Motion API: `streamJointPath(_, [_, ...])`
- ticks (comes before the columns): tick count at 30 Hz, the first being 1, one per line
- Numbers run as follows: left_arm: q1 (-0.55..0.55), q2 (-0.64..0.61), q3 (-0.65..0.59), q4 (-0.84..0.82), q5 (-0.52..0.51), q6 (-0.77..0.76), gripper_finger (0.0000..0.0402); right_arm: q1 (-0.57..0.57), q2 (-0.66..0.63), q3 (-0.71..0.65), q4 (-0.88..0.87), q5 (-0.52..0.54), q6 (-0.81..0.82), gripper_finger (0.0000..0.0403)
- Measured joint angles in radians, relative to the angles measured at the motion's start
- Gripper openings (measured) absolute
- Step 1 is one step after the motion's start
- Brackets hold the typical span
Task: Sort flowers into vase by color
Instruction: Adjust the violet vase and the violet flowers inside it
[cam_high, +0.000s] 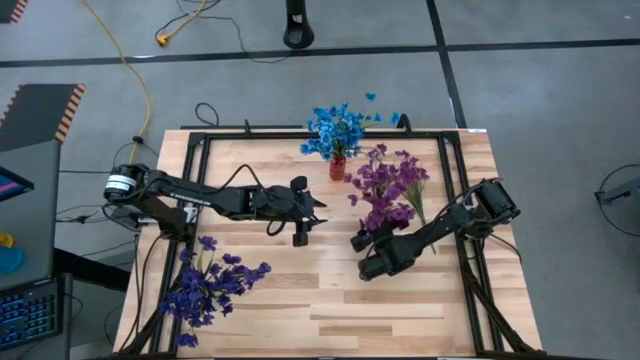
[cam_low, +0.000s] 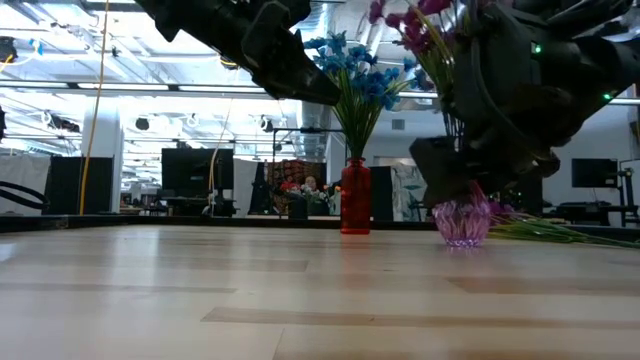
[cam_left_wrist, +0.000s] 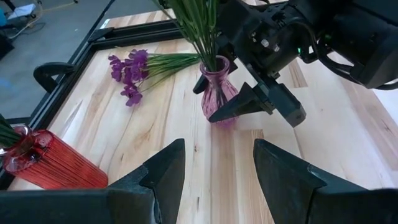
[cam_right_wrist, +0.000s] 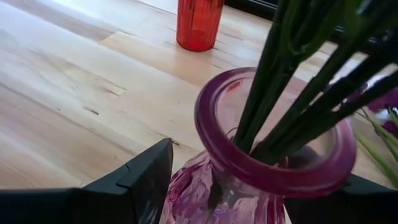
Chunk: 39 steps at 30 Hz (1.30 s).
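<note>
Blue flowers (cam_high: 337, 130) stood in the red vase (cam_high: 338, 167), most magenta ones (cam_high: 385, 185) in the purple vase (cam_low: 461, 221) — violet ones (cam_high: 212, 287) lay unsorted on the bench (cam_high: 330, 300), the left gripper's jaws spread, empty, the right gripper's holding the purple vase.

At the low view's upper right the right arm's dark bulk hides the purple vase's (cam_low: 461, 222) neck, the magenta flowers (cam_low: 415, 20) are cut off by the top edge, and distant figures look too blurred to identify.
</note>
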Motion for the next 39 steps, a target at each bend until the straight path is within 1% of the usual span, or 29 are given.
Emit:
streamJointPath(5, [0.000, 0.000, 0.000, -0.004, 0.000, 0.000, 0.0179, 0.030, 0.001, 0.000, -0.059, 0.011, 0.103, 0.0286])
streamJointPath(9, [0.000, 0.001, 0.000, -0.027, 0.000, 0.000, 0.0179, 0.069, 0.001, 0.000, -0.133, 0.021, 0.233, 0.0286])
streamJointPath(13, [0.000, 0.001, 0.000, -0.029, 0.000, 0.000, 0.0179, 0.103, 0.001, 0.000, -0.168, 0.079, 0.304, 0.0286])
streamJointPath(15, [0.000, 0.001, 0.000, -0.029, 0.000, 0.000, 0.0179, 0.112, 0.001, 0.000, -0.164, 0.099, 0.306, 0.0286])
streamJointPath(23, [0.000, 0.001, 0.000, -0.029, 0.000, -0.001, 0.0179, 0.119, 0.001, -0.001, -0.182, 0.099, 0.299, 0.0286])
streamJointPath(25, [0.000, 0.001, 0.000, -0.029, 0.000, -0.002, 0.0179, 0.118, 0.001, -0.001, -0.197, 0.082, 0.299, 0.0286])
streamJointPath(30, [0.000, 0.001, 0.000, -0.029, 0.000, -0.002, 0.0179, 0.124, 0.001, -0.001, -0.248, 0.003, 0.300, 0.0286])
streamJointPath(39, [0.000, 0.001, 0.000, -0.029, 0.000, -0.004, 0.0179, 0.183, -0.001, -0.001, -0.263, 0.002, 0.332, 0.0286])
